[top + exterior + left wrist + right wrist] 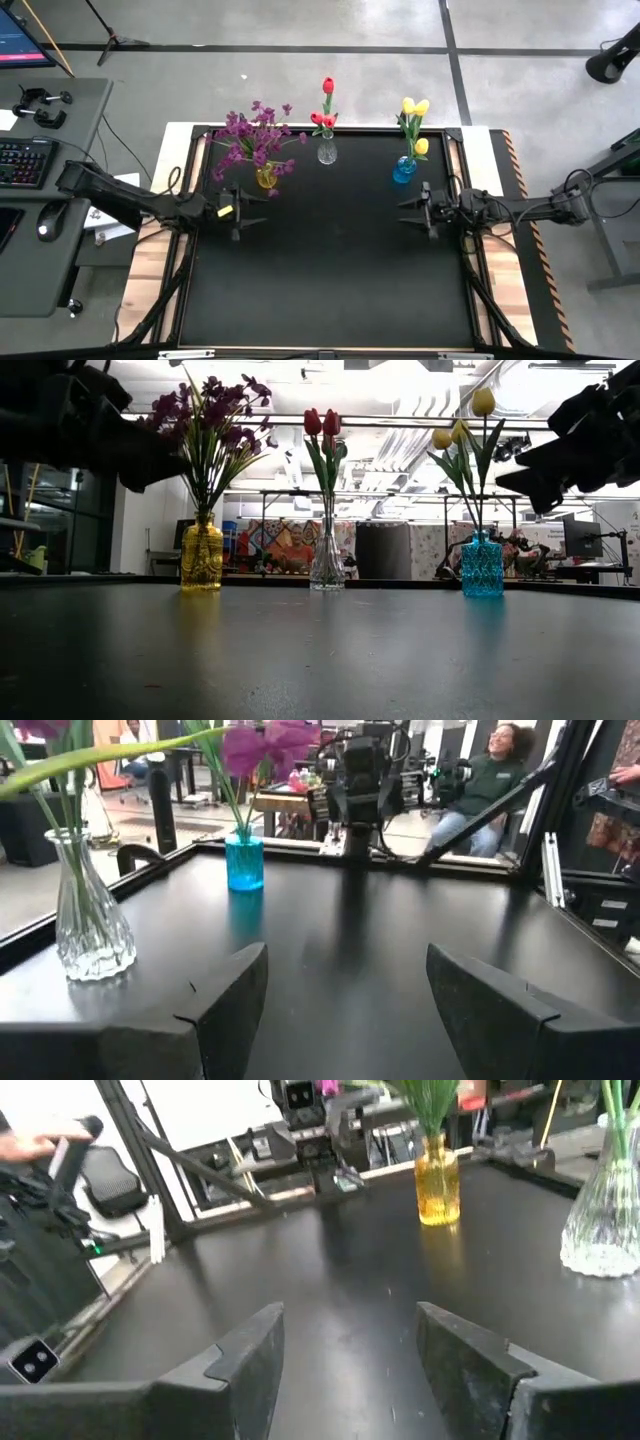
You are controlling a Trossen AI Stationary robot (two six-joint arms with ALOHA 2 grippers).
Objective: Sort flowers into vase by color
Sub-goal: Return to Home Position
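Vases (327, 152): at 12 o'clock, one colour each: purple flowers (255, 140), red tulips (326, 105), yellow tulips (415, 120).
Left gripper (254, 209): 9 o'clock, apart, empty.
Right gripper (406, 211): 3 o'clock, apart, empty; sorting looks done.

The bushy purple sprays (252, 138) are standing upright in the yellow vase (266, 179) near the table's (330, 290) far edge, fanning outward. Beside them, the red tulips (326, 108) are rising from the clear glass vase (327, 153). Farther right, the yellow tulips (414, 118) are sitting in the blue vase (404, 171), their stems spreading slightly apart.
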